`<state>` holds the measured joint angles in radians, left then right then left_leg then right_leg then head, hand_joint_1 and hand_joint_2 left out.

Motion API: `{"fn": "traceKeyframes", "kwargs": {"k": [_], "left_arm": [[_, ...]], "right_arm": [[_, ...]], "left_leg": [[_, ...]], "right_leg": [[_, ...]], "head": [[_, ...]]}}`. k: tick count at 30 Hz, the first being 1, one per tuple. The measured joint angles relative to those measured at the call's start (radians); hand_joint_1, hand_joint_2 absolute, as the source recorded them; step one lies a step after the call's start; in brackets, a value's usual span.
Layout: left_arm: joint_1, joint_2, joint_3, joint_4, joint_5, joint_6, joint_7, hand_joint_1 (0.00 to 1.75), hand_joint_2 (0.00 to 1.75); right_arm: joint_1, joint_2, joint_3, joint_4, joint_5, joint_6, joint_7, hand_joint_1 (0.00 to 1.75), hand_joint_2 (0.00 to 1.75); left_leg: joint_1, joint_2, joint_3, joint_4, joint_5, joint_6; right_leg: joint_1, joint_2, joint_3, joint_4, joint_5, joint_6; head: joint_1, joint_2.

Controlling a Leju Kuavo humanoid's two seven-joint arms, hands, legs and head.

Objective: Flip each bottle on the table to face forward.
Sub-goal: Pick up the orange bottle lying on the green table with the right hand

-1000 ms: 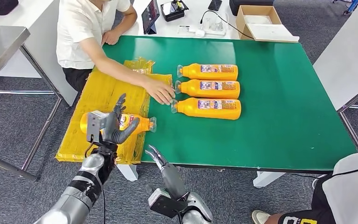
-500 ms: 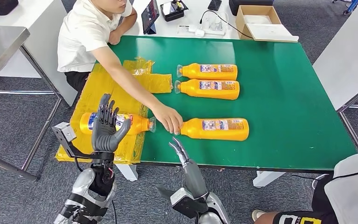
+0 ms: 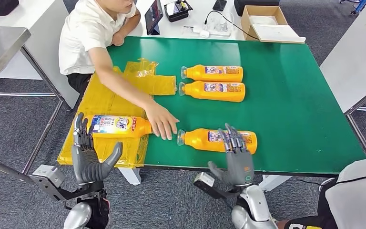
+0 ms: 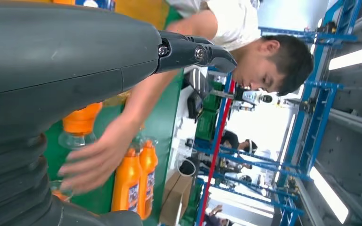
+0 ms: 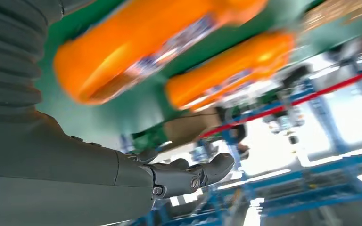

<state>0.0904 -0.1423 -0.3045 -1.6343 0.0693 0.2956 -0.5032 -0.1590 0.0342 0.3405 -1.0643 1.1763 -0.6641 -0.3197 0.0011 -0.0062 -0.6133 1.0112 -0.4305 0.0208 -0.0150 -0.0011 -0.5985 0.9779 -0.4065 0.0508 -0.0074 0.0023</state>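
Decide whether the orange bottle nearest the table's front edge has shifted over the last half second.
Yes. The nearest orange bottle slid slightly right and nearer the front edge of the green table, judged against the two still bottles behind.

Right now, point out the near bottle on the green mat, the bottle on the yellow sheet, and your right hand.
near bottle (image 3: 200,139), head view, orange body near neck
bottle on the yellow sheet (image 3: 112,125), head view, label
right hand (image 3: 238,162), head view, back of palm
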Motion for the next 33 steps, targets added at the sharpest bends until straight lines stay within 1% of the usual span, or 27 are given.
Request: {"fn": "traceKeyframes", "kwargs": {"k": [2, 4, 6, 11, 17, 23, 30, 33], "left_arm": [[0.011, 0.000, 0.001, -0.010, 0.000, 0.006, -0.002, 0.00, 1.75], [0.018, 0.000, 0.002, -0.016, 0.000, 0.009, -0.002, 0.00, 1.75], [0.021, 0.000, 0.002, -0.017, -0.001, 0.012, -0.002, 0.00, 1.75], [0.023, 0.000, 0.002, -0.017, -0.012, 0.019, 0.006, 0.00, 1.75], [0.023, -0.001, -0.001, -0.017, -0.016, 0.022, 0.018, 0.00, 1.75], [0.013, -0.001, -0.003, -0.017, -0.009, 0.016, 0.023, 0.00, 1.75], [-0.001, -0.001, -0.009, -0.013, -0.009, 0.005, 0.037, 0.00, 1.75], [-0.006, -0.001, -0.017, -0.009, -0.005, -0.002, 0.042, 0.00, 1.75]], "right_arm": [[-0.044, -0.008, -0.036, 0.059, -0.002, 0.001, 0.024, 0.00, 1.75], [-0.086, -0.017, -0.052, 0.117, -0.010, 0.002, 0.052, 0.00, 1.75], [-0.121, -0.025, -0.060, 0.167, -0.013, 0.003, 0.079, 0.00, 1.75], [-0.199, -0.033, -0.067, 0.288, -0.006, 0.014, 0.192, 0.00, 1.75], [-0.270, -0.051, -0.072, 0.385, -0.001, 0.043, 0.274, 0.00, 1.75], [-0.324, -0.073, -0.088, 0.442, -0.034, 0.090, 0.262, 0.00, 1.75], [-0.351, -0.078, -0.092, 0.482, -0.056, 0.191, 0.245, 0.00, 1.75], [-0.362, -0.077, -0.088, 0.495, -0.040, 0.201, 0.245, 0.00, 1.75]], "left_leg": [[0.000, 0.000, 0.000, 0.000, 0.000, 0.000], [0.000, 0.000, 0.001, 0.000, 0.001, 0.000], [0.000, 0.000, 0.001, 0.000, 0.001, 0.000], [0.000, 0.000, 0.000, 0.000, 0.001, 0.000], [0.000, 0.000, 0.000, 0.000, 0.001, 0.000], [0.000, 0.000, 0.000, 0.000, 0.001, 0.000], [0.000, 0.000, 0.000, 0.000, 0.001, 0.000], [0.000, 0.000, 0.000, 0.000, 0.001, 0.000]], "right_leg": [[0.000, 0.000, 0.000, 0.000, 0.000, 0.000], [0.000, 0.000, 0.000, 0.000, 0.000, 0.000], [0.000, 0.000, 0.000, 0.001, 0.001, 0.000], [0.000, 0.000, 0.000, 0.001, 0.000, 0.000], [0.000, 0.000, 0.000, 0.000, 0.000, 0.000], [0.000, 0.000, 0.000, 0.000, 0.000, 0.000], [0.000, 0.000, 0.000, 0.001, 0.000, 0.000], [0.000, 0.000, 0.000, 0.001, 0.000, 0.000]], "head": [[0.000, 0.000], [0.000, 0.000], [0.000, 0.000], [0.000, 0.000], [0.000, 0.000], [0.000, 0.000], [0.000, 0.000], [0.000, 0.000]]}}
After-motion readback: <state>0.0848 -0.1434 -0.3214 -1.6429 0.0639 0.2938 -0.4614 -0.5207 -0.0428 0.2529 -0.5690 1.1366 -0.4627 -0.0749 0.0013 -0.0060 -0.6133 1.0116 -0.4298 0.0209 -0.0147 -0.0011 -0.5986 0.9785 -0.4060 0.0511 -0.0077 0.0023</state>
